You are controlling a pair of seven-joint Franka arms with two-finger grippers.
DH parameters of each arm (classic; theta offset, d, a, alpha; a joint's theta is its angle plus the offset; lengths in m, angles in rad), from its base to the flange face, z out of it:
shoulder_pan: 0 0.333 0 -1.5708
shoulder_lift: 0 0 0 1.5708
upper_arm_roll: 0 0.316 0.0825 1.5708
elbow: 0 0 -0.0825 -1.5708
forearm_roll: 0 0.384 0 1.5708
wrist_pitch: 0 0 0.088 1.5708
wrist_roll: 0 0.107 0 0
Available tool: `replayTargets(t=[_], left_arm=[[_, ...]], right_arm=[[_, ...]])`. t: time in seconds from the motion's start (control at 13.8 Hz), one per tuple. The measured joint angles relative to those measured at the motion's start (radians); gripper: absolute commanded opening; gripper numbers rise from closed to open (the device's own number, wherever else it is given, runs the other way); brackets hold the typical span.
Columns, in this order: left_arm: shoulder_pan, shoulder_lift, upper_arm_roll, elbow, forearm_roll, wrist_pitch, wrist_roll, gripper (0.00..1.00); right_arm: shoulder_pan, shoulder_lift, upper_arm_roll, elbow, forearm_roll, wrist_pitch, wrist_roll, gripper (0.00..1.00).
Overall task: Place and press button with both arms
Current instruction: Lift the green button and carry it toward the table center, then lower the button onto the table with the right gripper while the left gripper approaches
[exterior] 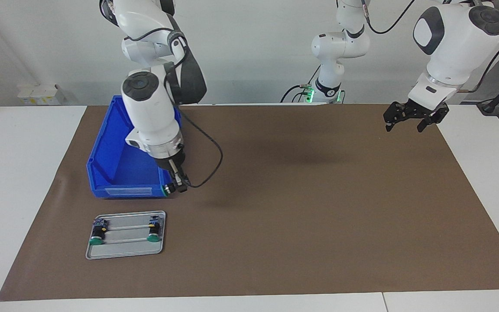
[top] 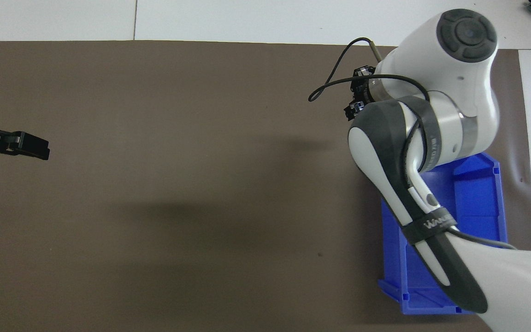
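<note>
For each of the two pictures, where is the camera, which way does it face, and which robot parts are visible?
Facing view: high across the table, facing the robots; both arms in part, left gripper waiting, right gripper holding a button.
Overhead view: above the robots' end, looking steeply down; right arm, left gripper tip.
Shared: blue bin, brown mat.

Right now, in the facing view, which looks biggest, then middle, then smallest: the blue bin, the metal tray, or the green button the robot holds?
1. Blue bin, biggest.
2. Metal tray, middle.
3. Button in the right gripper, smallest. It hangs raised, nearer the camera, yet looks tiny anyway.
</note>
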Motion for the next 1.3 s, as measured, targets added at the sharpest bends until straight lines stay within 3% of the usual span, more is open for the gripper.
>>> replayTargets(t=[0.36,0.65,0.94,1.3], left_arm=[[0.0,0.0,0.0,0.0,0.0,0.0,0.0,1.0],[0.0,0.0,0.0,0.0,0.0,0.0,0.0,1.0],[0.0,0.0,-0.001,0.0,0.0,0.0,0.0,1.0],[-0.004,0.0,-0.013,0.0,0.0,0.001,0.0,1.0]], right_arm=[[0.203,0.064,0.003,-0.008,-0.007,0.094,0.403,0.0],[0.345,0.192,0.003,0.048,-0.05,0.138,0.628,0.0],[0.409,0.314,0.004,0.174,-0.051,0.204,0.756,0.0],[0.473,0.334,0.005,0.189,-0.043,0.303,0.827,0.0]])
